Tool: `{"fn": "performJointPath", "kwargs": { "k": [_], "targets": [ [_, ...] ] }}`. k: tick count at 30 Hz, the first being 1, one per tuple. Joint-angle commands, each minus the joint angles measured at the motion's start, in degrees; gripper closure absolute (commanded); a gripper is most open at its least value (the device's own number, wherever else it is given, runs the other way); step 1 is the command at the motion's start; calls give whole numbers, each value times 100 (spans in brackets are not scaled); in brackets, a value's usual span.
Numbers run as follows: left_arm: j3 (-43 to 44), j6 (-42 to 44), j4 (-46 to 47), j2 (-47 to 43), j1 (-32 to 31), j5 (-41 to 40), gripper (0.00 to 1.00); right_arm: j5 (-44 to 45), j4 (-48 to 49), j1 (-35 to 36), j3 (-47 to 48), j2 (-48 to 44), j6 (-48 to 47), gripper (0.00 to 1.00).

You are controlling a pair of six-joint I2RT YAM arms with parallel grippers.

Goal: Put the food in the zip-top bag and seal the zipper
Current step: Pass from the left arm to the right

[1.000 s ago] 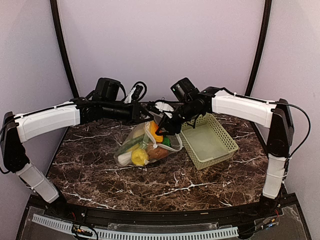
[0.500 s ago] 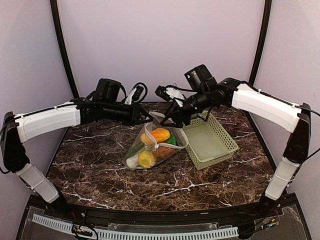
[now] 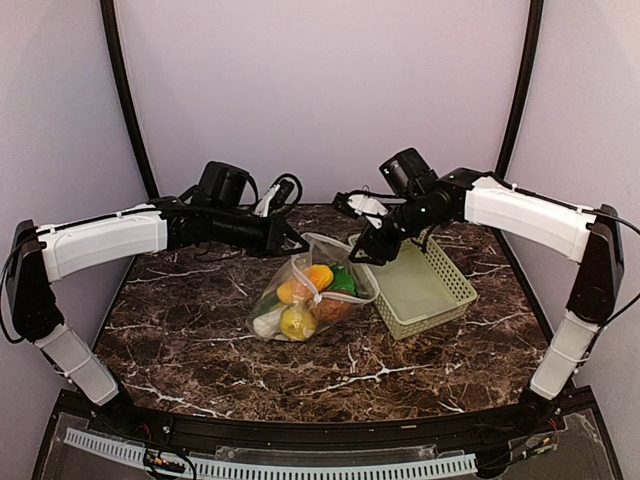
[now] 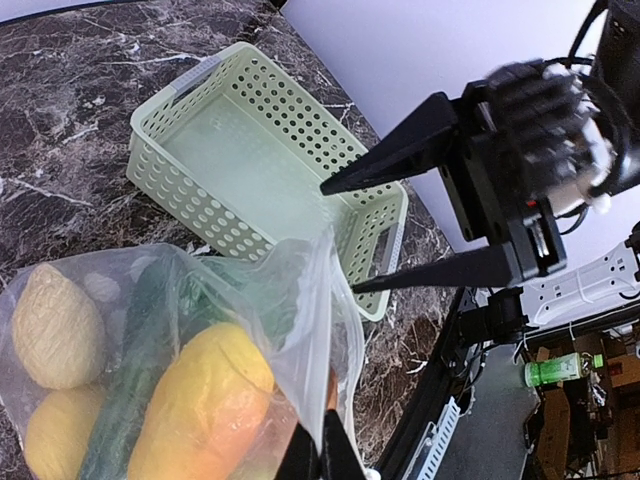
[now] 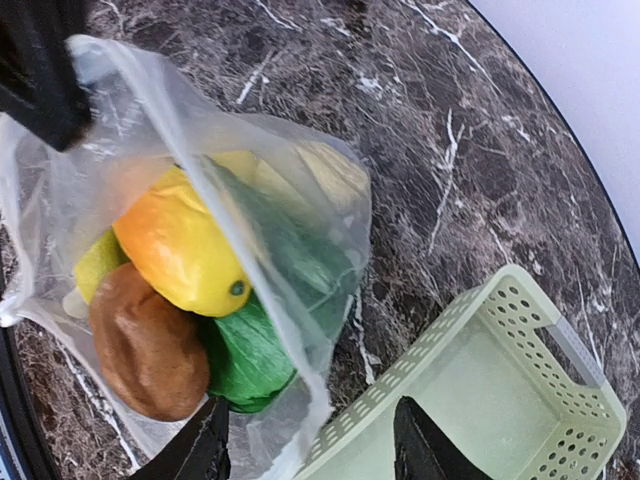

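I am pinching the rim of the zip-top bag (image 3: 275, 310), lying on the surface (image 3: 200, 335) with the food (image 3: 318, 276) inside, in the left pincer (image 3: 289, 241), and worrying the spread right pincer (image 3: 366, 249) may be catching loose film, not the zipper (image 5: 262, 290).

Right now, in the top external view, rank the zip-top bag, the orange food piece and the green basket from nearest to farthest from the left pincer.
1. zip-top bag: its edge is pinched in the left pincer.
2. orange food piece: inside the bag, just below the pincer.
3. green basket: farthest, on the right side.
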Motion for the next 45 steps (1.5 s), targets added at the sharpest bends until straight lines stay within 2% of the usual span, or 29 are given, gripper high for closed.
{"fn": "performJointPath", "kwargs": {
  "k": [1,7,10,13,14,18,21,23,25,28,33,38,42,45],
  "targets": [
    [120,136,-180,-68,-26,135,99,304,19,-252,-31,244,284,47],
    [33,72,-100,-54,-26,175,99,-138,-209,-320,-13,530,377,59],
    [31,77,-79,-39,-26,167,99,-599,-284,-352,31,640,420,72],
    [54,109,-16,25,-26,155,85,-1243,-424,-405,217,804,488,96],
    [56,155,-13,45,-31,85,77,-1412,-492,-440,300,870,538,100],
    [45,581,-132,-166,-189,-664,56,-2283,-802,-706,585,956,723,100],
    [-110,1305,-204,-652,-614,-1562,50,-2998,-881,-912,597,865,845,100],
    [-462,2000,-3,-1078,-1118,-2106,47,-2991,-855,-969,488,752,844,100],
    [-890,2585,174,-1379,-1527,-2438,47,-2947,-836,-994,357,645,831,100],
    [-1504,2856,311,-1611,-1974,-2960,54,-2986,-775,-1014,141,589,838,100],
    [-1919,3529,103,-1649,-2674,-3882,56,-3097,-673,-1014,26,592,890,100],
    [-2055,3691,212,-1514,-3177,-4519,61,-3141,-668,-1016,57,607,918,100],
    [-2078,3481,418,-1275,-3360,-5077,66,-3102,-671,-1021,29,585,898,100],
    [-2186,3462,714,-1132,-3443,-5375,61,-3098,-657,-1014,-4,585,892,100]
  ]
}}
